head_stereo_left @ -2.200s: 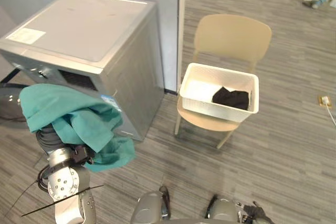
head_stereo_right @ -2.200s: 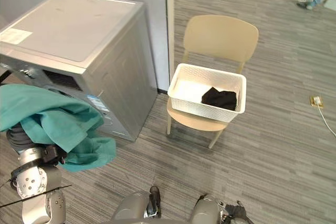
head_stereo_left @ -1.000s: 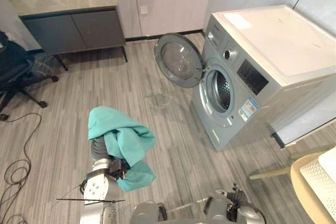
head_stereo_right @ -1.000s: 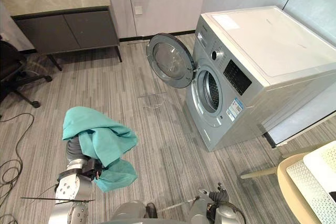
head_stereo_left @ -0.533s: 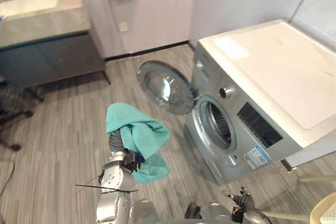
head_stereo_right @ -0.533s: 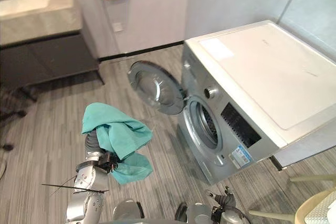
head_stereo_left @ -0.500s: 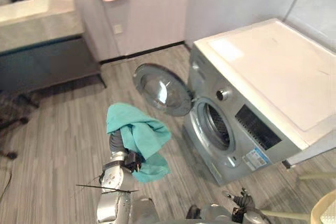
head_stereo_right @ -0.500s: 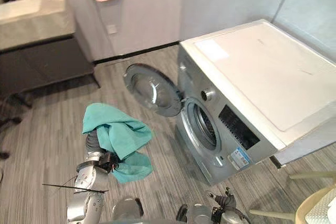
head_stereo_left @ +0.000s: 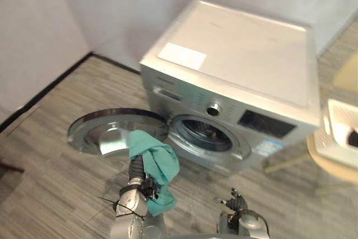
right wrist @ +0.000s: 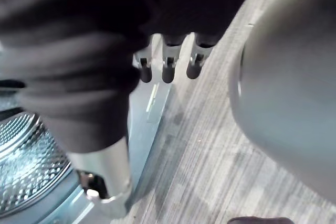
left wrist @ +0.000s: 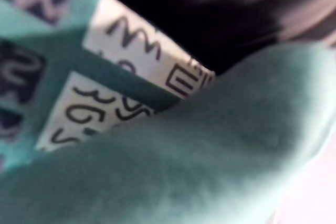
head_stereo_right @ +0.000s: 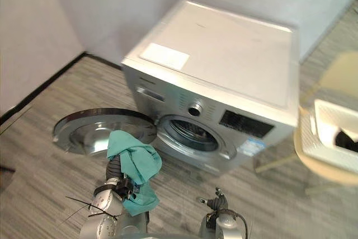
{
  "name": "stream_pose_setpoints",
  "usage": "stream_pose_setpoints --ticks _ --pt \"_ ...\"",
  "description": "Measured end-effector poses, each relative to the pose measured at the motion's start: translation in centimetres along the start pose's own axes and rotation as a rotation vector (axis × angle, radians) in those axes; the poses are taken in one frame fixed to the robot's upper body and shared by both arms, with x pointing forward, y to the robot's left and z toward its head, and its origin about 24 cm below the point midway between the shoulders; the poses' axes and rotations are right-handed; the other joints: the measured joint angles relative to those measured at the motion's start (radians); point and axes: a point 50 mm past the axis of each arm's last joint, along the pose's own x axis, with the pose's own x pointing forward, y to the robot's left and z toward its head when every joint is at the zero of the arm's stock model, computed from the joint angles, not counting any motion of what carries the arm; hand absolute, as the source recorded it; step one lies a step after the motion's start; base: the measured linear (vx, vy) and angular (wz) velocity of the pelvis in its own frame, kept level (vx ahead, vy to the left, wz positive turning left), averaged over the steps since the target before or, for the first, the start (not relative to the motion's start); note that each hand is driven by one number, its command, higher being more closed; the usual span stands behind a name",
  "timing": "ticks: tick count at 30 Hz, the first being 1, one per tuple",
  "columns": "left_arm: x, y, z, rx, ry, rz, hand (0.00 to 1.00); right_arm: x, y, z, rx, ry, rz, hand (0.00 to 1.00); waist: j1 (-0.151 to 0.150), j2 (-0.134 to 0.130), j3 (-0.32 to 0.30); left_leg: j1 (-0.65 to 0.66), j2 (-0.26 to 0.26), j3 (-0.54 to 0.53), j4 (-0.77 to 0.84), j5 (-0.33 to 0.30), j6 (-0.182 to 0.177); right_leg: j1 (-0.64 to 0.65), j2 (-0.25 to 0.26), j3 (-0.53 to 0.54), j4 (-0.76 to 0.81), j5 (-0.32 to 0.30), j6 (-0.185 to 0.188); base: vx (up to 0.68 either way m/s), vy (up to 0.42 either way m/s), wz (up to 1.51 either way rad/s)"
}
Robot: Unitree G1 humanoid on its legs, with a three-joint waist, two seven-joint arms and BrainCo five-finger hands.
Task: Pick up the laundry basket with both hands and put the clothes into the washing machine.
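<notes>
Not yet in the washing machine [head_stereo_left: 240, 65], the teal garment [head_stereo_left: 158, 163] cloaks the left hand [head_stereo_left: 135, 169], grip untellable, lower centre; the right hand [right wrist: 167, 66] hangs slack, empty.

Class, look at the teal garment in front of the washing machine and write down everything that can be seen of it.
The teal garment is soft, matt cloth, crumpled into loose folds. It lies draped over the left hand, covering the fingers, with one end hanging below the wrist. Close up, the left wrist view shows a white patch with dark print on it. The garment is held up in front of the washing machine, between the open door and the drum opening.
</notes>
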Motion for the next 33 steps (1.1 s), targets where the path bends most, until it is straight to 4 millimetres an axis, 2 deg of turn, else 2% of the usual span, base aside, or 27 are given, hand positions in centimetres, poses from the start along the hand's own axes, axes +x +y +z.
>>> stream_pose_setpoints --ticks 1,2,3,4,5,6,7,8,9,10,12,14,16,17,18,19,20,21,22,23,24,27,29,30,33 --pt "0.0 0.1 -0.2 -0.002 0.011 0.003 1.00 0.1 0.1 0.2 -0.009 -0.003 0.004 0.00 0.007 -0.004 0.003 0.014 0.009 0.046 -0.007 0.000 0.004 -0.020 -0.023 -0.071 0.013 0.001 -0.017 -0.09 0.190 -1.90" --pt "0.4 0.0 -0.4 -0.016 0.022 0.002 1.00 0.3 0.2 0.7 -0.027 -0.012 0.013 0.00 0.008 -0.012 0.018 0.045 0.019 0.120 -0.012 -0.002 0.009 -0.032 -0.085 -0.238 0.051 -0.018 -0.043 -0.08 0.102 -1.26" --pt "0.6 -0.1 -0.7 -0.023 0.033 0.001 1.00 0.5 0.2 1.1 -0.044 -0.019 0.017 0.00 0.006 -0.009 0.027 0.060 0.026 0.144 -0.015 -0.007 0.016 -0.032 -0.117 -0.299 0.059 -0.023 -0.056 -0.10 0.082 -1.32" --pt "0.9 -0.3 -1.1 -0.041 0.054 -0.002 1.00 0.7 0.1 1.6 -0.083 -0.029 0.020 0.00 0.007 0.006 0.046 0.089 0.043 0.192 -0.020 -0.011 0.015 -0.032 -0.183 -0.448 0.092 -0.032 -0.112 -0.09 0.022 -1.12" --pt "1.2 -0.2 -1.2 -0.062 0.064 0.007 1.00 0.7 0.4 1.6 -0.110 -0.022 0.034 0.00 0.009 -0.001 0.049 0.107 0.062 0.233 -0.026 -0.017 0.003 -0.025 -0.235 -0.561 0.112 -0.035 -0.118 -0.08 -0.008 -1.10" --pt "1.3 -0.2 -1.3 -0.064 0.069 0.009 1.00 0.8 0.4 1.7 -0.115 -0.021 0.039 0.00 0.009 -0.001 0.050 0.109 0.072 0.244 -0.026 -0.017 -0.004 -0.026 -0.248 -0.602 0.118 -0.033 -0.115 -0.06 -0.092 -0.97" --pt "1.9 -0.2 -1.4 -0.073 0.083 0.006 1.00 0.9 0.5 2.1 -0.131 -0.028 0.045 0.00 0.005 -0.004 0.062 0.109 0.089 0.255 -0.028 -0.015 -0.023 -0.036 -0.244 -0.628 0.110 0.000 -0.099 -0.05 -0.137 -0.68" --pt "2.6 -0.4 -1.4 -0.082 0.091 -0.002 1.00 1.1 0.8 2.7 -0.158 -0.043 0.055 0.00 -0.004 -0.017 0.078 0.099 0.092 0.252 -0.037 -0.007 -0.038 -0.062 -0.227 -0.614 0.106 0.049 -0.067 -0.04 -0.161 -0.51" --pt "3.0 -0.6 -1.4 -0.086 0.096 -0.002 1.00 1.2 0.8 3.1 -0.180 -0.057 0.057 0.00 -0.018 -0.017 0.088 0.090 0.097 0.240 -0.043 -0.002 -0.046 -0.072 -0.216 -0.615 0.109 0.047 -0.066 -0.04 -0.231 -0.51" --pt "4.1 -0.8 -1.0 -0.125 0.097 0.024 1.00 1.4 0.9 4.4 -0.237 -0.096 0.066 0.00 -0.026 -0.017 0.114 0.063 0.113 0.195 -0.052 0.011 -0.052 -0.105 -0.164 -0.601 0.109 0.039 -0.083 -0.03 -0.204 -0.52" --pt "4.6 -0.8 -0.7 -0.156 0.092 0.044 1.00 1.3 1.3 5.0 -0.263 -0.127 0.077 0.00 -0.030 -0.025 0.133 0.062 0.131 0.175 -0.052 0.016 -0.060 -0.118 -0.133 -0.591 0.121 0.031 -0.093 0.01 -0.172 -0.47" --pt "5.7 -0.5 0.5 -0.209 0.058 0.095 1.00 1.1 1.5 6.2 -0.262 -0.186 0.075 0.00 -0.056 -0.031 0.176 0.060 0.186 0.134 0.001 0.022 -0.065 -0.124 -0.075 -0.578 0.156 0.007 -0.118 0.09 -0.205 -0.54" --pt "6.5 0.0 1.7 -0.244 0.017 0.137 1.00 1.0 1.7 6.5 -0.243 -0.208 0.088 0.00 -0.049 -0.034 0.201 0.036 0.224 0.077 0.096 0.031 -0.051 -0.135 -0.042 -0.556 0.193 -0.022 -0.128 0.07 -0.152 -0.64" --pt "7.5 0.5 2.8 -0.256 -0.013 0.180 1.00 1.1 2.0 7.2 -0.170 -0.229 0.104 0.00 -0.053 -0.037 0.225 -0.008 0.236 0.012 0.173 0.052 -0.016 -0.135 -0.030 -0.537 0.223 -0.045 -0.132 0.03 -0.089 -0.26" --pt "8.4 0.7 3.9 -0.274 -0.036 0.210 1.00 1.1 2.3 8.1 -0.103 -0.252 0.112 0.00 -0.066 -0.043 0.248 -0.070 0.234 -0.061 0.259 0.083 0.020 -0.136 -0.037 -0.537 0.239 -0.062 -0.143 0.02 -0.048 -0.08" --pt "8.9 0.9 4.5 -0.278 -0.055 0.225 1.00 1.1 2.6 8.6 -0.080 -0.262 0.121 0.00 -0.077 -0.049 0.255 -0.105 0.220 -0.091 0.288 0.068 0.012 -0.145 -0.045 -0.536 0.245 -0.067 -0.146 -0.05 0.048 0.04" --pt "9.8 0.6 6.2 -0.309 -0.100 0.239 1.00 1.2 3.1 9.7 0.006 -0.282 0.145 0.00 -0.082 -0.069 0.266 -0.177 0.163 -0.110 0.300 0.011 -0.027 -0.188 -0.064 -0.521 0.263 -0.072 -0.154 -0.09 0.105 -0.03" --pt "10.9 -0.1 8.0 -0.326 -0.142 0.238 1.00 1.2 3.8 10.6 0.075 -0.298 0.168 0.00 -0.082 -0.089 0.279 -0.245 0.092 -0.104 0.247 0.012 -0.023 -0.245 -0.088 -0.509 0.303 -0.072 -0.147 -0.12 0.157 -0.11" --pt "11.3 -0.4 8.5 -0.333 -0.153 0.237 1.00 1.2 4.0 11.0 0.104 -0.310 0.181 0.00 -0.083 -0.086 0.281 -0.263 0.064 -0.095 0.196 0.019 -0.017 -0.275 -0.090 -0.503 0.331 -0.078 -0.136 -0.10 0.152 -0.23" --pt "11.9 -1.2 10.1 -0.349 -0.188 0.229 1.00 0.9 5.1 12.0 0.185 -0.329 0.223 0.00 -0.079 -0.121 0.303 -0.283 0.053 -0.080 0.221 -0.022 -0.011 -0.338 -0.099 -0.458 0.400 -0.096 -0.118 -0.08 0.140 -0.19" --pt "12.3 -1.2 11.7 -0.396 -0.229 0.246 1.00 0.5 6.5 12.5 0.243 -0.337 0.277 0.00 -0.078 -0.131 0.321 -0.324 0.052 -0.077 0.265 -0.032 0.002 -0.381 -0.117 -0.445 0.444 -0.108 -0.115 -0.05 0.093 -0.14" --pt "12.1 -0.1 13.5 -0.485 -0.308 0.305 1.00 -0.8 8.8 13.2 0.353 -0.360 0.399 0.00 -0.081 -0.123 0.327 -0.434 0.068 -0.088 0.419 -0.073 0.018 -0.496 -0.144 -0.403 0.580 -0.153 -0.111 -0.06 0.073 -0.12" --pt "11.7 0.4 14.8 -0.528 -0.369 0.316 1.00 -1.6 9.3 14.0 0.383 -0.399 0.450 0.00 -0.086 -0.115 0.332 -0.490 0.078 -0.102 0.489 -0.107 0.023 -0.551 -0.157 -0.393 0.651 -0.181 -0.111 -0.11 0.036 -0.02" --pt "11.2 0.4 16.2 -0.549 -0.431 0.301 1.00 -2.3 9.4 14.7 0.414 -0.449 0.483 0.00 -0.087 -0.115 0.332 -0.544 0.086 -0.104 0.532 -0.140 0.026 -0.611 -0.169 -0.382 0.709 -0.205 -0.110 -0.13 0.010 0.09" --pt "10.6 0.5 19.3 -0.541 -0.543 0.264 1.00 -3.7 9.5 16.5 0.472 -0.550 0.550 0.00 -0.089 -0.115 0.332 -0.682 0.096 -0.135 0.640 -0.167 0.030 -0.741 -0.193 -0.366 0.821 -0.238 -0.117 -0.14 -0.018 0.04"
